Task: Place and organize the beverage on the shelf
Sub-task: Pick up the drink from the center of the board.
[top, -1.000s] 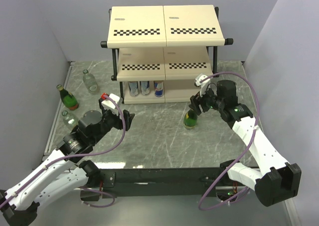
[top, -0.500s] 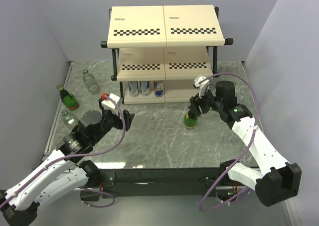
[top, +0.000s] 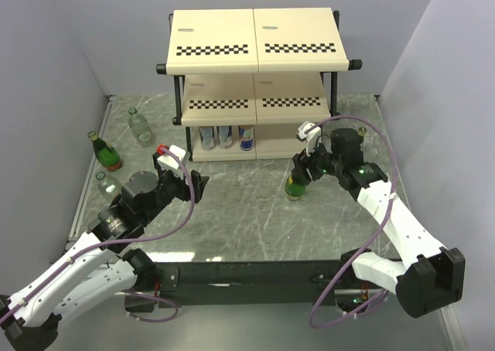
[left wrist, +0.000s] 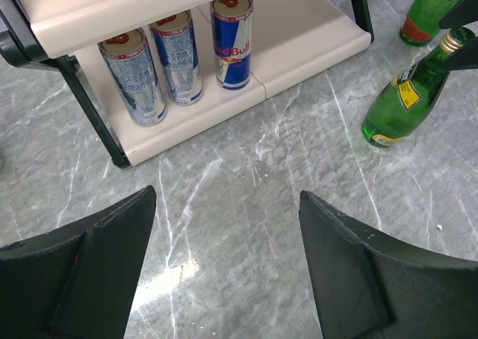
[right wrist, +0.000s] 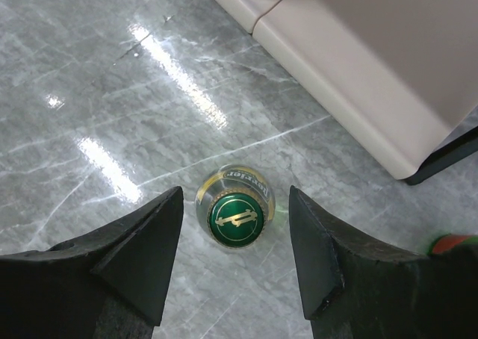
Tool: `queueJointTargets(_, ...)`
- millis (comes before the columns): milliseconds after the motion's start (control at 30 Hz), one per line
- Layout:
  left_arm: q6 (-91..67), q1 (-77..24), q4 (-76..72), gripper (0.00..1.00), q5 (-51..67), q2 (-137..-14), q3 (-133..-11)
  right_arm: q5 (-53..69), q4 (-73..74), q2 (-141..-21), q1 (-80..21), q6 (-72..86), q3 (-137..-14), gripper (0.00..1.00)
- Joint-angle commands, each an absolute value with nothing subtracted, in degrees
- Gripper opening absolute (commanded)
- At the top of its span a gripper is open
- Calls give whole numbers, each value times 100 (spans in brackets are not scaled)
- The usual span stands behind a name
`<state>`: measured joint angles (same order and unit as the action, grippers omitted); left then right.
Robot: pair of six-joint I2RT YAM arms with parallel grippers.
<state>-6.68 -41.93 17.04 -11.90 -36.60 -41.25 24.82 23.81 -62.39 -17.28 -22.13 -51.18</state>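
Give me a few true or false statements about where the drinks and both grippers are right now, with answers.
1. Three cans stand on the bottom tier of the shelf. True.
2. The green bottle lies on its side. False: it stands upright on the table.
3. The right gripper is open, with a finger on either side of the bottle's cap. True.
4. The left gripper holds a can. False: it is open and holds nothing.
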Motion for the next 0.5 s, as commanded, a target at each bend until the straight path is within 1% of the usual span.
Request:
queueJointTargets(0,-642,-4166,1573,83,-1213,-3621,-4175,2426,2338,-6284,-1775,-2197,-5098,65)
queueJointTargets(467,-650,-4157,1573,83,-1195,-3621,-4175,2408,2338,-6381,-1784,-2197,-5080,63)
